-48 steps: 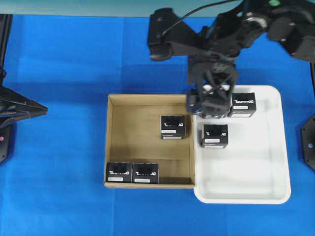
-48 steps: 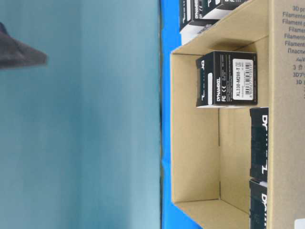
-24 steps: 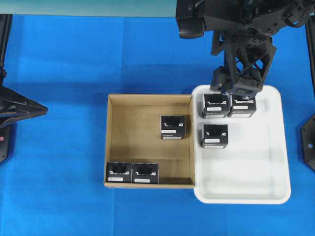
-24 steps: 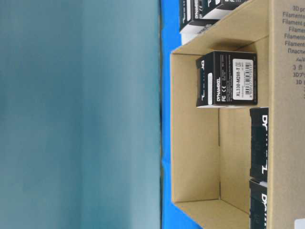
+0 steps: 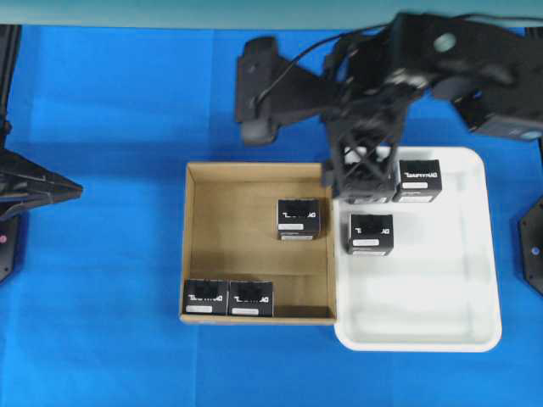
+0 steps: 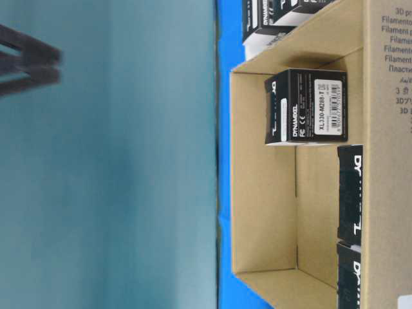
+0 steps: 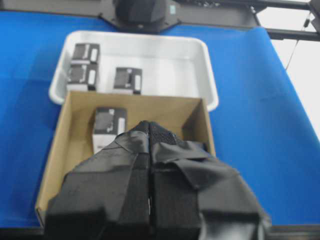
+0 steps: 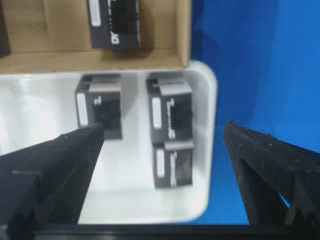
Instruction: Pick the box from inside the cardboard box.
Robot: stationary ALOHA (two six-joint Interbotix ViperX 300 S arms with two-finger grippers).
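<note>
A blue worktop carries the large brown corrugated cardboard box, touching a white rounded plastic tray beside it. Inside the cardboard box, one small black box sits alone near the tray-side wall, open floor around it; two more sit at the near wall. The right tool hangs over the tray's far corner, fingers spread wide apart. The left tool is pressed together, empty, away from the cardboard box.

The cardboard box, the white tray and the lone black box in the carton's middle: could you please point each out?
cardboard box (image 5: 254, 254), overhead view, bare floor.
white tray (image 5: 424, 288), overhead view, bare floor.
lone black box (image 5: 298, 218), overhead view, lettered top face.
</note>
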